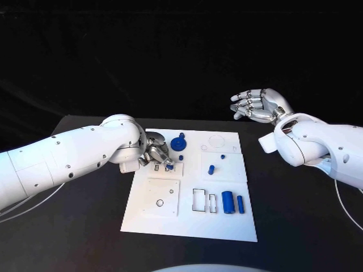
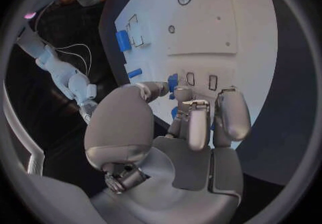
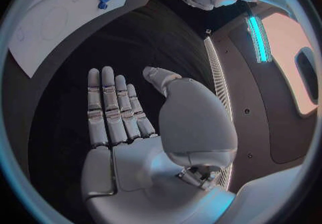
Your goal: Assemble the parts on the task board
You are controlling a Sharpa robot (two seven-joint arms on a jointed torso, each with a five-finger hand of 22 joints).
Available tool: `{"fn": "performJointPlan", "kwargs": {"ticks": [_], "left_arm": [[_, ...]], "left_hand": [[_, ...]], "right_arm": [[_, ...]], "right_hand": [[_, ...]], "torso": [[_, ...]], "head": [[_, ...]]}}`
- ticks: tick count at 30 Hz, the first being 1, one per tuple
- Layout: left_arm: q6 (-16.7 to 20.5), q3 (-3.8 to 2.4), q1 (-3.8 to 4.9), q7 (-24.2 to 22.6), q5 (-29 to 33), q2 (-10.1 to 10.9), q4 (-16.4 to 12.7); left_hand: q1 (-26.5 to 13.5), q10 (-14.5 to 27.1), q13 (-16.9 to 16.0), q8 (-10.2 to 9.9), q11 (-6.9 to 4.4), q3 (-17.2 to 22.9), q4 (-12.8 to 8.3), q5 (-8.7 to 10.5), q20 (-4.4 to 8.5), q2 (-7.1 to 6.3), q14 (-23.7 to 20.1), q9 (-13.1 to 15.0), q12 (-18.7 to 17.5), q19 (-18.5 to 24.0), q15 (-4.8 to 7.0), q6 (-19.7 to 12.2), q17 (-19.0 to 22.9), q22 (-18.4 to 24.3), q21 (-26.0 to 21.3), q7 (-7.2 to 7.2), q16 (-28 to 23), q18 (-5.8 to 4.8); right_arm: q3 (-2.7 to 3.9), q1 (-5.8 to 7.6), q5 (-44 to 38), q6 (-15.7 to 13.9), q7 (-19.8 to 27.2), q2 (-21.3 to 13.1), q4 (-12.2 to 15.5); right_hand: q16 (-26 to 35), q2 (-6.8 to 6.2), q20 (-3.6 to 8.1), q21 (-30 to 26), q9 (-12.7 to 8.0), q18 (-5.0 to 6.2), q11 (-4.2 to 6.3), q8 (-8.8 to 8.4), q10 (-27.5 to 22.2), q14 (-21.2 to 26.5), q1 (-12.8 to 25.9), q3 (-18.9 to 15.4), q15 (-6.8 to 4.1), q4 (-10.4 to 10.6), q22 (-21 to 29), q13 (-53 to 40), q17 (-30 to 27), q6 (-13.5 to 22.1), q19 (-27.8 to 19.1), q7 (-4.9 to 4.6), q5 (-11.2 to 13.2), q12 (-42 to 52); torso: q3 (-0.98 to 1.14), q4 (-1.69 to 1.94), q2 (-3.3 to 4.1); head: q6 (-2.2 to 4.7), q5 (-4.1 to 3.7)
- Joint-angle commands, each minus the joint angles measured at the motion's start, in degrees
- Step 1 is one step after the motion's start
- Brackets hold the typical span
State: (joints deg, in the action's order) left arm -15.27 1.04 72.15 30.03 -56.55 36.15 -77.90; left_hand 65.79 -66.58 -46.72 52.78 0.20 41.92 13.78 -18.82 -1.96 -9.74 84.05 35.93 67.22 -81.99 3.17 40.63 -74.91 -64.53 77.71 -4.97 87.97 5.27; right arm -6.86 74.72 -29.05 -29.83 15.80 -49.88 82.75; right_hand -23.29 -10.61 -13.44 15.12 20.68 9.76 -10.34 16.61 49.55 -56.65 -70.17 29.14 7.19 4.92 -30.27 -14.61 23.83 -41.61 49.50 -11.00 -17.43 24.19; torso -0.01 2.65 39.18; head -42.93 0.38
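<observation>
The black bench [image 1: 83,226] carries the white task board [image 1: 190,224] at its middle, with bare dark surface open on both sides and along the near edge. My left arm [image 1: 59,161] reaches in over the board's left edge; my right arm [image 1: 329,144] stays off the board, beyond its right edge. My left hand [image 1: 155,153] is bent down over the board's far left part, fingers curled in toward the thumb beside a small blue part [image 2: 173,81]; whether the fingertips actually pinch it, I cannot tell. My right hand [image 1: 259,106] is raised above the bench past the board's far right corner, fingers loosely curled and close together, holding nothing. On the board, a round blue part [image 1: 179,143] sits just beside my left hand, a small blue peg [image 1: 211,169] stands near the middle, and two blue cylinders [image 1: 228,201] lie side by side toward the near right, next to a rectangular recess [image 1: 199,200]. A square white panel [image 1: 162,197] occupies the near left.
</observation>
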Motion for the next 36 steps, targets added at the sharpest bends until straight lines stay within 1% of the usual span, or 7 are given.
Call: {"fn": "performJointPlan", "kwargs": {"ticks": [1,6,15,20,24,30,36], "left_arm": [[4.28,-0.07,-0.44,-1.48,-1.10,0.56,-1.07],[5.12,-0.08,-1.28,-1.41,-3.09,1.47,-1.96],[6.01,-0.09,-2.15,-1.12,-5.65,2.04,-2.22],[6.07,-0.09,-2.32,-1.06,-6.31,2.20,-2.37],[5.88,-0.09,-2.38,-1.02,-6.58,2.27,-2.49],[5.56,-0.10,-2.41,-0.98,-7.24,2.34,-2.50],[5.05,-0.10,-2.42,-0.94,-7.67,2.37,-2.50]], "left_hand": [[-0.47,-0.58,-0.19,0.21,-0.08,12.18,-12.57,-0.53,0.29,-0.20,4.70,0.09,0.41,0.22,0.50,0.54,-10.26,0.01,0.31,0.23,0.09,-0.40],[-0.67,-1.02,-0.53,0.21,-0.18,12.18,-12.72,-1.50,0.38,-0.39,4.71,0.11,0.63,0.25,0.59,0.88,-10.26,0.13,0.26,0.33,0.09,-0.38],[-0.93,-1.79,-1.37,0.24,-0.34,12.13,-12.92,-2.82,0.51,-0.67,4.68,0.17,1.14,0.30,0.74,1.32,-10.09,0.35,0.17,0.50,0.03,-0.33],[-1.05,-2.18,-1.73,0.30,-0.45,12.13,-13.09,-3.68,0.61,-0.88,4.67,0.24,1.39,0.32,0.84,1.59,-10.05,0.46,0.12,0.61,0.02,-0.31],[-1.11,-2.39,-1.93,0.33,-0.52,12.14,-13.23,-4.18,0.67,-1.04,4.70,0.28,1.52,0.28,0.90,1.74,-10.12,0.37,0.16,0.68,0.05,-0.32],[-1.11,-2.48,-2.05,0.35,-0.54,12.13,-13.31,-4.36,0.69,-1.13,4.74,0.30,1.58,0.28,0.93,1.81,-10.28,0.39,0.15,0.71,0.11,-0.32],[-1.10,-2.48,-2.03,0.35,-0.55,12.13,-13.32,-4.38,0.69,-1.14,4.76,0.30,1.58,0.27,0.93,1.83,-10.39,0.36,0.17,0.71,0.15,-0.33]], "right_arm": [[0.00,-0.10,-0.10,0.82,0.32,-0.08,0.08],[-0.01,-0.20,-0.09,0.86,0.37,-0.14,0.04],[-0.01,-0.33,-0.08,0.88,0.43,-0.13,-0.01],[-0.01,-0.38,-0.07,0.88,0.46,-0.15,-0.03],[-0.01,-0.41,-0.07,0.89,0.47,-0.16,-0.05],[-0.01,-0.42,-0.07,0.95,0.47,-0.18,-0.07],[-0.01,-0.44,-0.07,1.00,0.48,-0.14,-0.14]], "right_hand": [[0.27,0.05,-0.03,-0.46,-0.10,0.51,-0.35,0.19,-0.09,0.09,0.38,-0.54,0.17,-0.02,0.19,0.22,-0.13,0.62,0.27,-3.70,-0.40,0.07],[0.30,0.06,-0.04,-0.52,-0.12,0.51,-0.37,0.20,-0.14,0.15,0.39,-0.57,0.20,-0.02,0.25,0.30,-0.15,0.64,0.25,-3.72,-0.41,0.08],[0.32,0.08,-0.06,-0.57,-0.14,0.50,-0.39,0.21,-0.20,0.21,0.41,-0.60,0.22,-0.02,0.31,0.38,-0.18,0.68,0.24,-3.74,-0.42,0.09],[0.32,0.08,-0.06,-0.57,-0.14,0.50,-0.39,0.21,-0.20,0.21,0.41,-0.60,0.22,-0.02,0.31,0.38,-0.18,0.68,0.24,-3.74,-0.42,0.09],[0.32,0.08,-0.06,-0.57,-0.14,0.50,-0.39,0.21,-0.20,0.21,0.41,-0.60,0.22,-0.02,0.31,0.38,-0.18,0.68,0.24,-3.74,-0.42,0.09],[0.33,0.12,-0.07,-0.61,-0.16,0.50,-0.41,0.21,-0.23,0.25,0.43,-0.63,0.23,-0.02,0.36,0.45,-0.20,0.69,0.24,-3.75,-0.40,0.10],[0.33,0.12,-0.07,-0.61,-0.16,0.50,-0.41,0.21,-0.23,0.25,0.43,-0.63,0.23,-0.02,0.36,0.45,-0.20,0.69,0.24,-3.75,-0.40,0.10]], "torso": [[-0.02,0.08,-0.04],[-0.05,-0.02,0.00],[-0.04,-0.19,0.06],[0.02,-0.25,0.11],[0.01,-0.24,0.14],[0.05,-0.23,0.14],[0.02,-0.24,0.13]], "head": [[-0.18,0.20],[-0.22,0.42],[-0.23,0.69],[-0.21,0.81],[-0.23,0.78],[-0.28,0.74],[-0.35,0.80]]}}
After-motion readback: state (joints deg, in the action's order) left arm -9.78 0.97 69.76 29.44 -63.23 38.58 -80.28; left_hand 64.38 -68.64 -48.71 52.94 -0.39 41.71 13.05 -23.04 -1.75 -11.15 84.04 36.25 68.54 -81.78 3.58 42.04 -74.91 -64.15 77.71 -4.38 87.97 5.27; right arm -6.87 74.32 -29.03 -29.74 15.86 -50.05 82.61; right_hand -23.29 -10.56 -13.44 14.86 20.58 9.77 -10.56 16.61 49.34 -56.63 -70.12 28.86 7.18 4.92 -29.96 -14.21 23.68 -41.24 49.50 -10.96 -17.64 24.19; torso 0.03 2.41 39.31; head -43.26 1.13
